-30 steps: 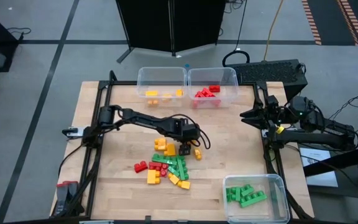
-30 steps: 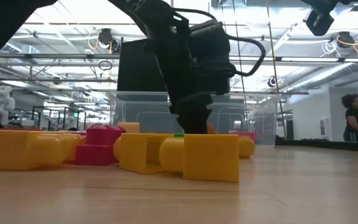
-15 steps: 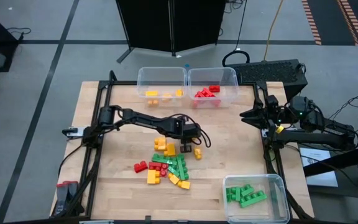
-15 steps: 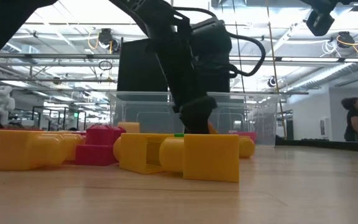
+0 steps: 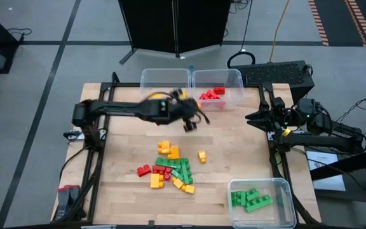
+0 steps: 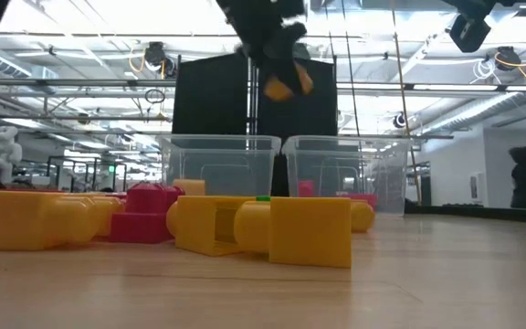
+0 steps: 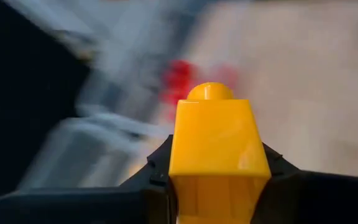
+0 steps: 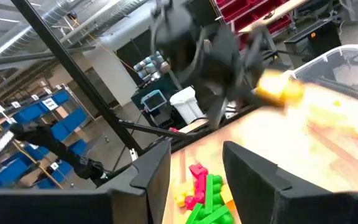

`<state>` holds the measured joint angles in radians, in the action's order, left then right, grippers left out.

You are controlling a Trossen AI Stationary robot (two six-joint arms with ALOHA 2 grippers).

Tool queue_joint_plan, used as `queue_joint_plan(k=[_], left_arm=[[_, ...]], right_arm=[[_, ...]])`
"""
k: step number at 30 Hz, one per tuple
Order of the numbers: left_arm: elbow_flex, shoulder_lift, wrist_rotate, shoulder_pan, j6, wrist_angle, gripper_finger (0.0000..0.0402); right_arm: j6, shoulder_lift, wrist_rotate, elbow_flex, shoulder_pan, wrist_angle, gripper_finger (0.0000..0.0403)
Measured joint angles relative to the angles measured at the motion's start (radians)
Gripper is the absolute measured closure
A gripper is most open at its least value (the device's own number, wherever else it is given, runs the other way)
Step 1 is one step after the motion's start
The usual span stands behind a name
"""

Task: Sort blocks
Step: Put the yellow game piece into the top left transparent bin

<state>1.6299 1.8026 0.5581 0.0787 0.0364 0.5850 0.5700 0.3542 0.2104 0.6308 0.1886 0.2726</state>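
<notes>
Yellow-orange block (image 7: 214,146) sat clamped between the left gripper (image 5: 189,124) fingers (image 7: 157,167), stud pointing away from the wrist, long axis running straight out along the fingers. Fingers closed only as far as the block's width, pressed on both its sides. Held up off the surface (image 5: 234,146), just in front of the two clear bins (image 5: 165,77) at the far edge.

Low view caught what the overhead didn't: block (image 6: 281,84) riding high, well above the bin rims, with nothing under it. Overhead only gave a blurred arm there, block hard to pick out. Left wrist view showed the stud and faces up close, plus a red smear past the fingertips, too blurred to call.

Loose pile of blocks (image 5: 170,166) lay well in front of the fingers, mid-surface, mixed red, yellow and green. One lone yellow block (image 5: 202,156) just apart from the pile.

Right gripper (image 5: 254,118) parked at the surface's right edge, fingers (image 8: 257,177) spread apart, gripping nothing. Green blocks (image 5: 251,199) sat in the near bin.
</notes>
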Motion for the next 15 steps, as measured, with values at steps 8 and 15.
queue_joint_plan(k=[8,15], left_arm=[[0.000,-0.072,0.033,0.243,-0.023,0.014,0.0313],[-0.003,0.007,-0.246,0.445,-0.058,0.088,0.0313]], right_arm=[[-0.006,0.000,-0.035,0.000,0.001,-0.014,0.0259],[0.023,0.000,-0.060,0.000,0.001,-0.014,0.0259]])
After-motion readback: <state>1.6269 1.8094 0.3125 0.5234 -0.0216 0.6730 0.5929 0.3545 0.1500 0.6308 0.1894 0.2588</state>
